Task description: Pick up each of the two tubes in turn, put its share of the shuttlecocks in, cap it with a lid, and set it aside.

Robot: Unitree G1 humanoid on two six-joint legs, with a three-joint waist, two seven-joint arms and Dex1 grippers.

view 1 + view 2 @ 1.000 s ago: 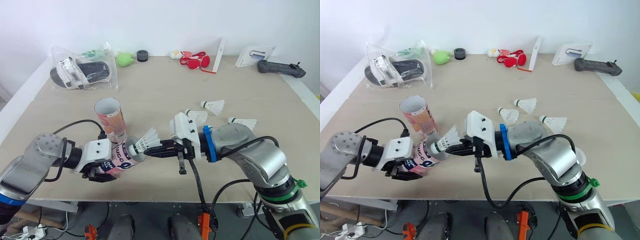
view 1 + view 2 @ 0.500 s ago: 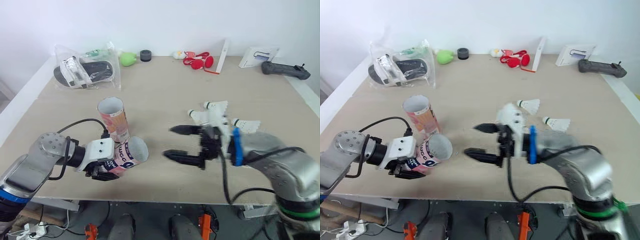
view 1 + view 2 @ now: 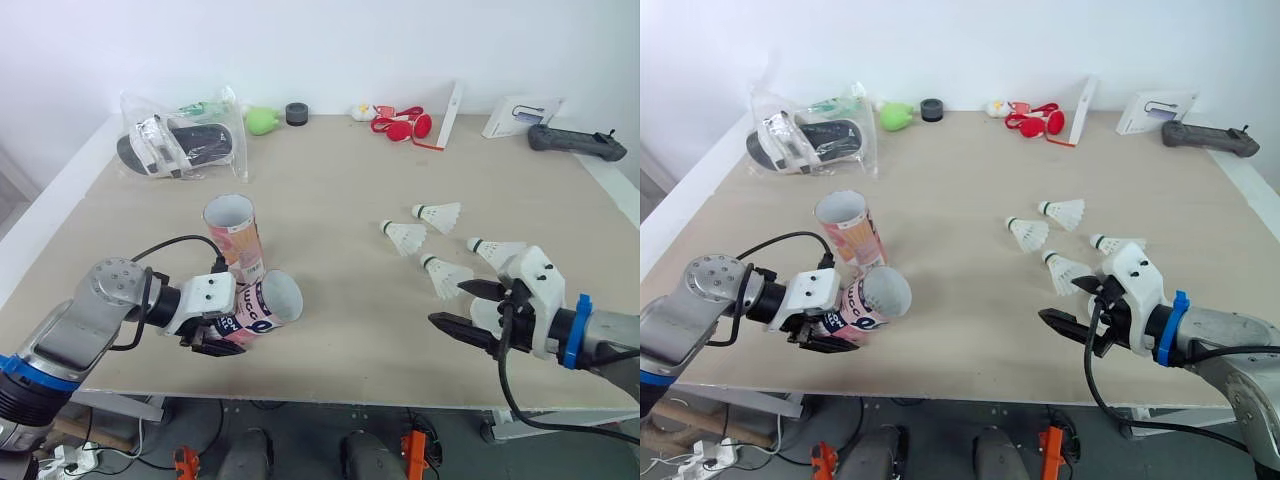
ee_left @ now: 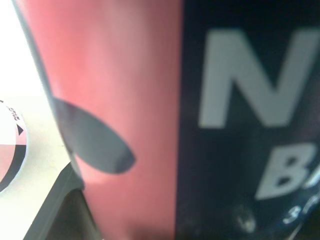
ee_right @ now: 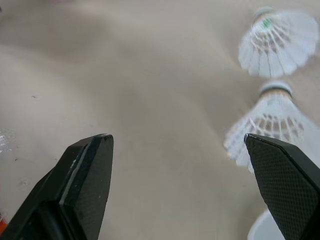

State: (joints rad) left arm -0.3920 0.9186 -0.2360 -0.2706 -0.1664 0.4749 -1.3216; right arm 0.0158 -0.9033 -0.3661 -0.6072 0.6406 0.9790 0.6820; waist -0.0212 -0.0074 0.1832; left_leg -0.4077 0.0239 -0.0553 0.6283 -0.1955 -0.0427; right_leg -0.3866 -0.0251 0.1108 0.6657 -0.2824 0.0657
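My left gripper (image 3: 224,322) is shut on a pink and dark blue tube (image 3: 252,310), which lies tilted low over the table's front with its open mouth (image 3: 281,297) facing right. Its label (image 4: 150,100) is close up in the left wrist view. A second tube (image 3: 232,236) stands upright just behind it. Several white shuttlecocks lie right of centre: (image 3: 405,236), (image 3: 438,213), (image 3: 448,275), (image 3: 497,250). My right gripper (image 3: 447,303) is open and empty at the front right, beside the nearest shuttlecock (image 5: 265,125). What is inside the held tube is hidden.
Along the far edge lie a clear bag with slippers (image 3: 180,145), a green object (image 3: 262,121), a black roll (image 3: 296,113), red items (image 3: 400,124), a white box (image 3: 520,115) and a black controller (image 3: 575,142). The table's front edge runs just below both grippers.
The right gripper was shut on a shuttlecock at the held tube's mouth; it has opened and drawn back right to the loose shuttlecocks, empty. The left gripper still holds the tube.
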